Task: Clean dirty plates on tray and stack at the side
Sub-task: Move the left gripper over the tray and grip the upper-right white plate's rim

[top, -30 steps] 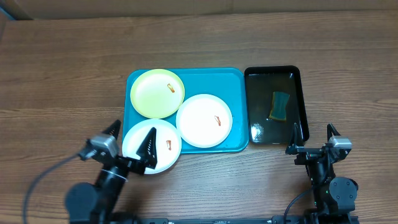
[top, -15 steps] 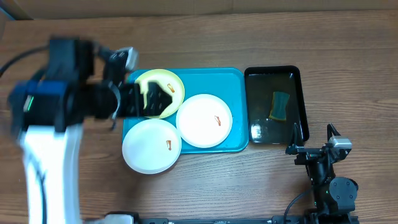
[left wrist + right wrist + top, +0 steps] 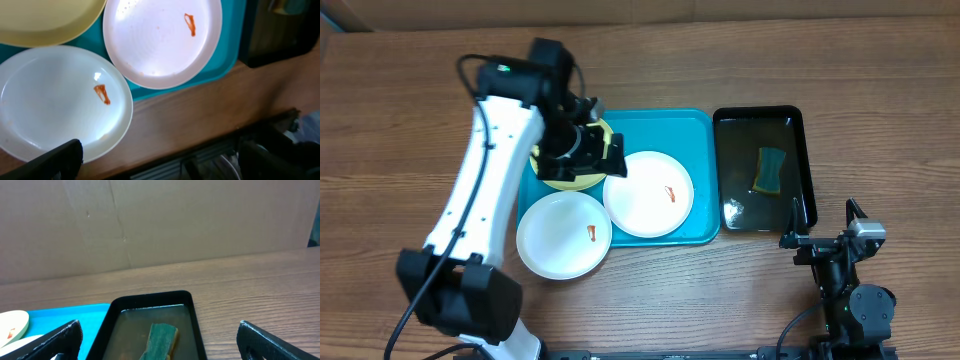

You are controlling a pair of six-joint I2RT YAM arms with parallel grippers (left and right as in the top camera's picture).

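Thin, stiff, light plates (image 3: 648, 193), probably slick — best pinched at the rim. Left gripper (image 3: 587, 155) wide above the yellow plate (image 3: 45, 20); right gripper (image 3: 158, 332) wide too.

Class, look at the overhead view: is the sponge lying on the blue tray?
No, the sponge lies in the black tray beside the blue tray.

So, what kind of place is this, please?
Probably a robot test bench, not a real kitchen: a plain brown wooden table backed by a brown cardboard wall, with a white robot arm over a turquoise-blue rectangular plastic tray.
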